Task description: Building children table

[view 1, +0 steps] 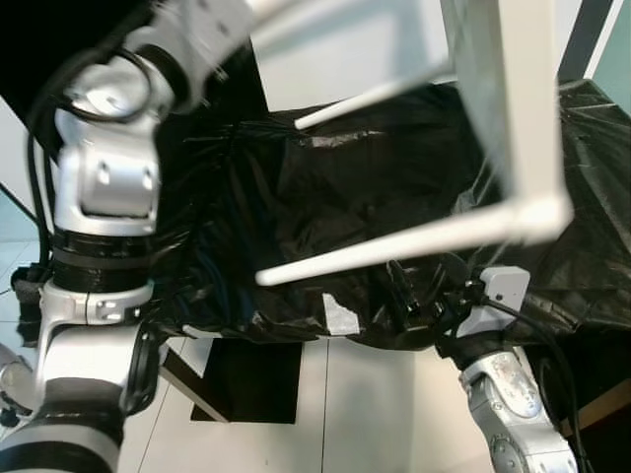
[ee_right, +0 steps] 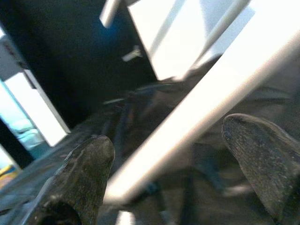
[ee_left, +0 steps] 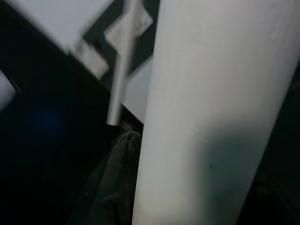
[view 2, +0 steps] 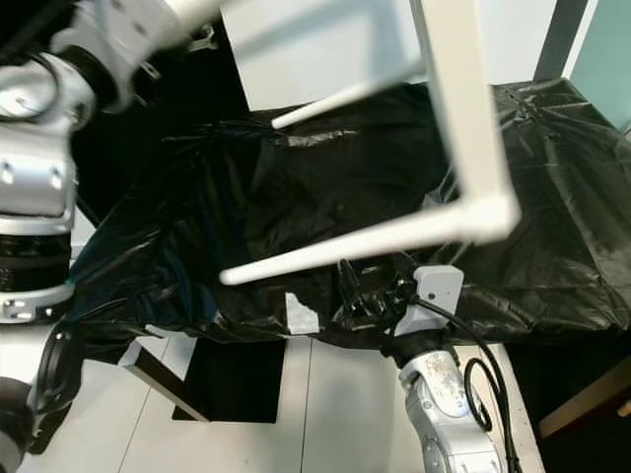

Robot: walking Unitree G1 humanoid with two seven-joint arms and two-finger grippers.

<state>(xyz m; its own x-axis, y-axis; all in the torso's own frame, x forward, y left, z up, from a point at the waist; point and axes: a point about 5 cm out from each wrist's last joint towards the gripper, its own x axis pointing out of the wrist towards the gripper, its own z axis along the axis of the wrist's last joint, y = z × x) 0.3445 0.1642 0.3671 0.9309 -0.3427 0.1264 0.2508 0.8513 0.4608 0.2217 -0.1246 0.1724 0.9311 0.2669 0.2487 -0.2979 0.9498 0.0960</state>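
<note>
While table leg point(ee_right: 187, 126) crosses between fingers, right tool point(ee_right: 178, 173) gapes apart.

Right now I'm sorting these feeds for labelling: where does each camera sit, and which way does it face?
Left eye view: on the head, looking down at the white table frame over the black plastic sheet; left arm and right arm show.
Right eye view: same head, same scene, both arms again.
Left wrist view: on the left wrist, looking along a black finger beside a white leg.
Right wrist view: on the right wrist, right pincer open, a white bar crossing beyond it.
Shared: every view shows the frame.
</note>
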